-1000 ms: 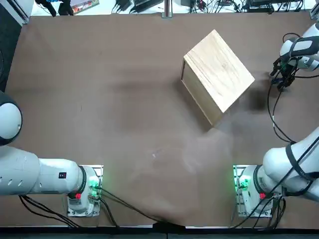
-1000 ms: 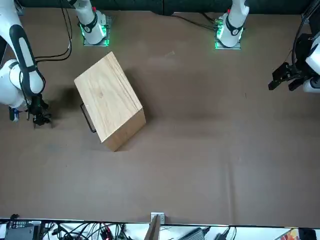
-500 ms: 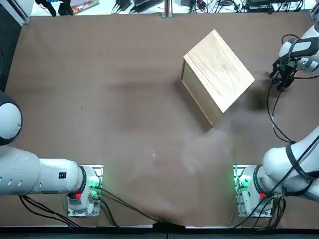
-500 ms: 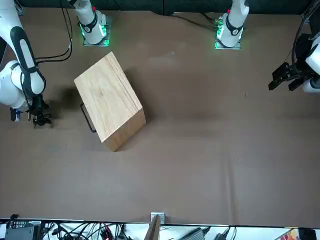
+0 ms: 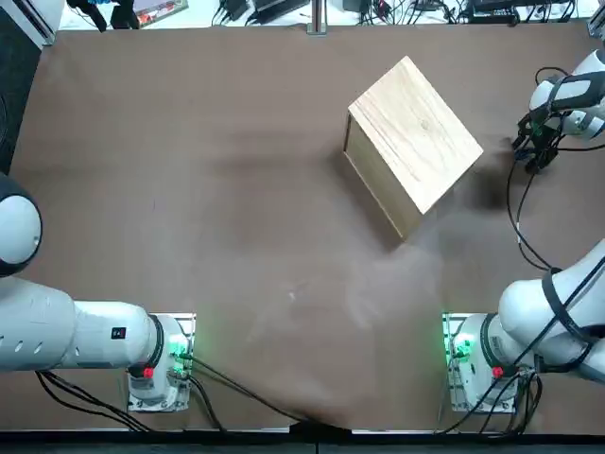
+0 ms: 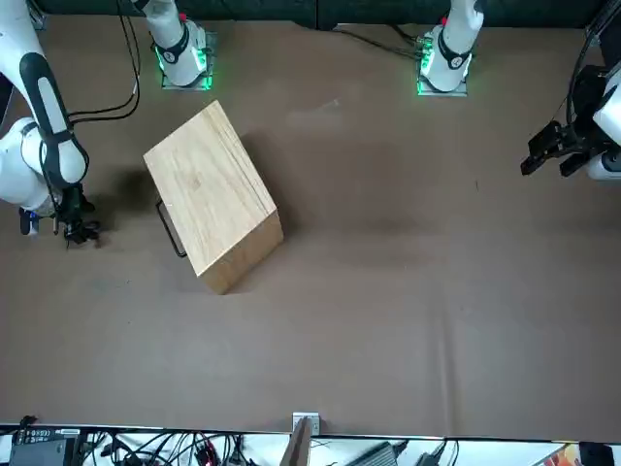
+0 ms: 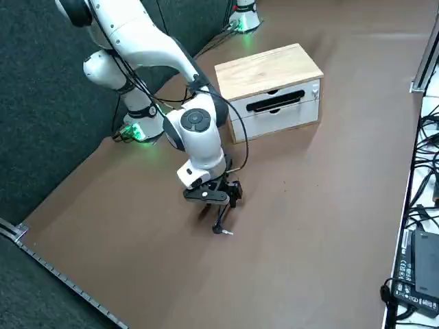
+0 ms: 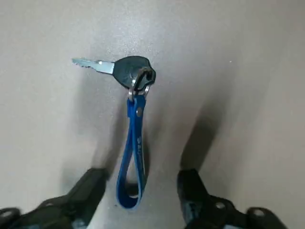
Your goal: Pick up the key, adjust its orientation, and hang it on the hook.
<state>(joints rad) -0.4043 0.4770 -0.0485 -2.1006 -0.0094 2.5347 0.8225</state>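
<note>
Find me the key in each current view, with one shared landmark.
Right wrist: key beyond the open right gripper.
Right side: just below the gripper, near picture centre.
Top: cannot be made out; gripper at upper right.
Front: cannot be made out; gripper at left.
Shared landmark: right gripper.

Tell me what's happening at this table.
The robot's right gripper is at work on a key with a blue strap loop. Its fingers are open, one on each side of the loop, and nothing is gripped. The key has not been hung up. The wooden box, with white drawer fronts, stands on the table nearby.
</note>
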